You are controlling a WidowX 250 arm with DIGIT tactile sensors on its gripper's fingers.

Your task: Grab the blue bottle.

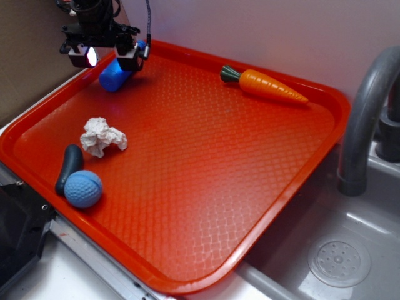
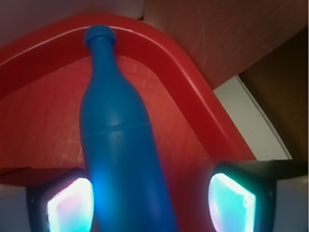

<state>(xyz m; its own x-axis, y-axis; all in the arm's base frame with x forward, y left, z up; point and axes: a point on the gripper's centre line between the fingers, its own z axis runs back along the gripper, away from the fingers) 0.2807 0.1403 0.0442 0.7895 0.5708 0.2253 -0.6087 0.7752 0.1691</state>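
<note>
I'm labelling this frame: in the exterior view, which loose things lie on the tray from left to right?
Dark club-shaped toy → blue ball → crumpled paper → blue bottle → toy carrot.

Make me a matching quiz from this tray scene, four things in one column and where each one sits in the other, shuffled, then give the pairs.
Things:
1. bottle
2. carrot
3. ball
4. paper wad

Places:
A. near the tray's far edge, towards the faucet side
B. far left corner, between the fingers of the hand
C. left part of the tray, just beyond the dark club toy
D. near left edge, touching the dark club toy

Pairs: 1-B, 2-A, 3-D, 4-C
</note>
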